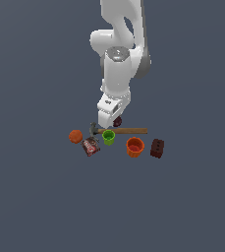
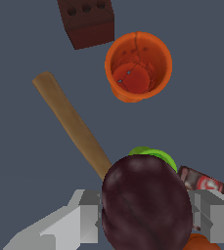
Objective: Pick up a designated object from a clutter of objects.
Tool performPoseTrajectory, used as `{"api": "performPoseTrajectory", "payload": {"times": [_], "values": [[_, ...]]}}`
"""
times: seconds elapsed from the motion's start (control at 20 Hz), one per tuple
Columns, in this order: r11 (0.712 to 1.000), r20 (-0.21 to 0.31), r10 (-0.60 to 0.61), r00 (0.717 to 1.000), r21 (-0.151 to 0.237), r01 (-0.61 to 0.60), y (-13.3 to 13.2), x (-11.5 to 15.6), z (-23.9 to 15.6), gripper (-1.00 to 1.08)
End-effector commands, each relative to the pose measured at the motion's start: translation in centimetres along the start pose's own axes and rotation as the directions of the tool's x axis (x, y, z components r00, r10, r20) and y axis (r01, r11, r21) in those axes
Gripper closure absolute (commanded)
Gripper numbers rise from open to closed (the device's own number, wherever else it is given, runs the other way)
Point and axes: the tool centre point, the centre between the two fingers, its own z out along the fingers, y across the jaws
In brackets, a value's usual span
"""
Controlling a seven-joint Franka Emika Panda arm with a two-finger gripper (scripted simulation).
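The plum (image 2: 146,202) is a smooth, slightly glossy ball of dark purple-maroon with faint streaks across its skin and a shallow crease running down it. In the wrist view it sits squarely between the two grey fingers (image 2: 84,217) of the tool (image 2: 147,215), which press against it on both sides, so the tool is clamped on the plum. In the exterior view only a small dark sliver of the plum (image 1: 117,121) shows at the tool (image 1: 110,120), just above the hammer (image 1: 126,131); whether it is clear of the tabletop (image 1: 35,197) I cannot tell.

The rest of the clutter lies close by: the hammer's wooden handle (image 2: 72,122), a green cup (image 1: 108,137), an orange cup (image 1: 134,146), a dark red brick (image 1: 157,148), an orange ball (image 1: 75,136) and a brown-red packet (image 1: 90,145).
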Motion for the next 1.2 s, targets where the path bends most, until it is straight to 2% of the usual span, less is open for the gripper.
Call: {"api": "performPoseTrajectory", "payload": {"times": [0.0, 0.7, 1.15], "values": [[1.000, -0.001, -0.001, 1.000, 0.001, 0.001, 0.0, -0.6, -2.3, 1.08], [1.000, 0.002, -0.001, 1.000, 0.006, 0.001, 0.6, -3.6, -14.1, 1.08], [1.000, 0.005, -0.001, 1.000, 0.007, 0.001, 1.0, -4.6, -18.4, 1.08]]}}
